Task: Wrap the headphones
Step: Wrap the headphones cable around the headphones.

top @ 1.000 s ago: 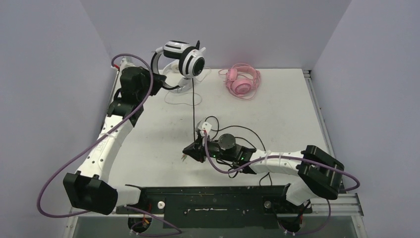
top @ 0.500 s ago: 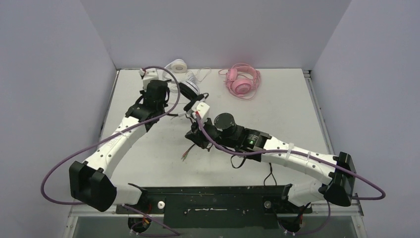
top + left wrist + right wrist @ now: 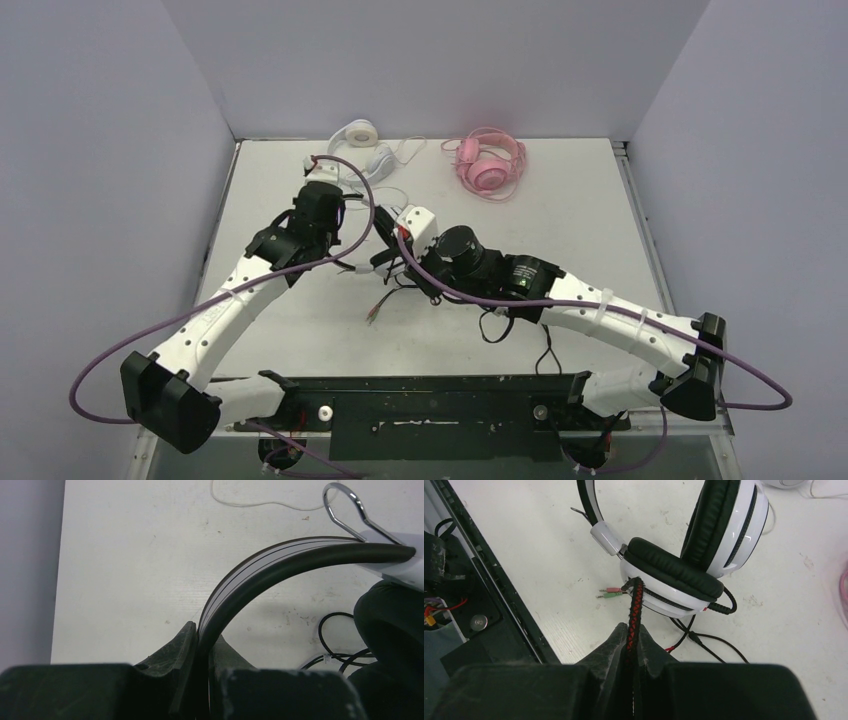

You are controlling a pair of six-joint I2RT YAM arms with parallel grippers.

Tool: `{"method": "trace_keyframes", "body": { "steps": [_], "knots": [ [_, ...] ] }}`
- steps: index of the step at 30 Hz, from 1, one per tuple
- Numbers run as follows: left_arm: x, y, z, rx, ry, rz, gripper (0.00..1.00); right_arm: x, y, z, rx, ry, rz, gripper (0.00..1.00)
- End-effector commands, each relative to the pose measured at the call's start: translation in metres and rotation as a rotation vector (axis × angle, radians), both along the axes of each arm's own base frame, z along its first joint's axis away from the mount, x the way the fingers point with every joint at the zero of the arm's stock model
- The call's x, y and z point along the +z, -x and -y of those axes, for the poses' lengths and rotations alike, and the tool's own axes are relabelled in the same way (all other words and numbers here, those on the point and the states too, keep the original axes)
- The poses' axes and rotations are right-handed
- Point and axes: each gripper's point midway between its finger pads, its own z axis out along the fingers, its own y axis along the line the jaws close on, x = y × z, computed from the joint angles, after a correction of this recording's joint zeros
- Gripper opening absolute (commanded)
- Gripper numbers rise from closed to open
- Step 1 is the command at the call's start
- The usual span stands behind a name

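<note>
The left gripper [image 3: 202, 647] clamped the headband [image 3: 260, 570]; the right gripper [image 3: 631, 640] pinched the cable [image 3: 634, 600], earcup [image 3: 669, 575] at twelve o'clock. Winding likely needed steady tension.

Work cell from above and behind. A white table [image 3: 580, 230], its matt top faintly scuffed and speckled in the close views, stands between plain pale lilac-grey walls on three sides: back wall [image 3: 430, 60], left wall [image 3: 100, 150], right wall [image 3: 760, 150]. A metal rail [image 3: 640, 235] runs along the table's right edge and a black bar [image 3: 440, 405] lies across its near edge. Lighting even, shadows soft
</note>
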Motion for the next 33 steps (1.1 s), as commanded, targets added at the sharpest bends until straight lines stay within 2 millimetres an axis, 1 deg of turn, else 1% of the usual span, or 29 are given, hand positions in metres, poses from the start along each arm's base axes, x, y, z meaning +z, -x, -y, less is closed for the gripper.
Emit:
{"method": "trace_keyframes", "body": {
  "steps": [1,4,6,9,12,16,21,24,28,30,32,33],
  "knots": [
    [0.052,-0.005,0.017,-0.047,0.099,0.102,0.0,0.045,-0.005,0.003,-0.051,-0.097,0.052,0.03],
    [0.059,-0.001,0.017,-0.056,0.105,0.096,0.0,0.063,-0.005,-0.002,-0.054,-0.128,0.038,0.02],
    [0.062,0.002,0.017,-0.063,0.11,0.098,0.0,0.07,-0.003,-0.003,-0.063,-0.152,0.021,0.02],
    [0.06,0.009,0.018,-0.078,0.129,0.087,0.0,0.076,0.004,-0.005,-0.067,-0.185,-0.011,0.01],
    [0.05,0.014,0.02,-0.093,0.137,0.066,0.0,0.074,0.009,-0.004,-0.069,-0.181,-0.014,0.02],
    [0.038,0.016,0.018,-0.097,0.111,0.038,0.0,0.072,0.007,-0.002,-0.082,-0.155,-0.007,0.03],
    [0.035,0.015,0.021,-0.11,0.105,0.035,0.0,0.075,0.003,-0.001,-0.095,-0.145,0.007,0.04],
    [0.033,0.014,0.022,-0.116,0.088,0.024,0.0,0.079,0.001,-0.004,-0.082,-0.137,0.023,0.04],
    [0.03,0.013,0.023,-0.119,0.039,0.014,0.0,0.08,-0.007,-0.005,-0.088,-0.088,0.062,0.08],
    [0.026,0.013,0.023,-0.122,0.011,0.004,0.0,0.08,-0.011,-0.004,-0.093,-0.061,0.08,0.08],
    [0.024,0.013,0.028,-0.154,-0.009,-0.013,0.0,0.082,-0.015,0.0,-0.104,-0.031,0.111,0.08],
    [0.022,0.014,0.034,-0.197,-0.013,-0.023,0.0,0.083,-0.018,0.003,-0.116,-0.019,0.128,0.09]
  ]
}}
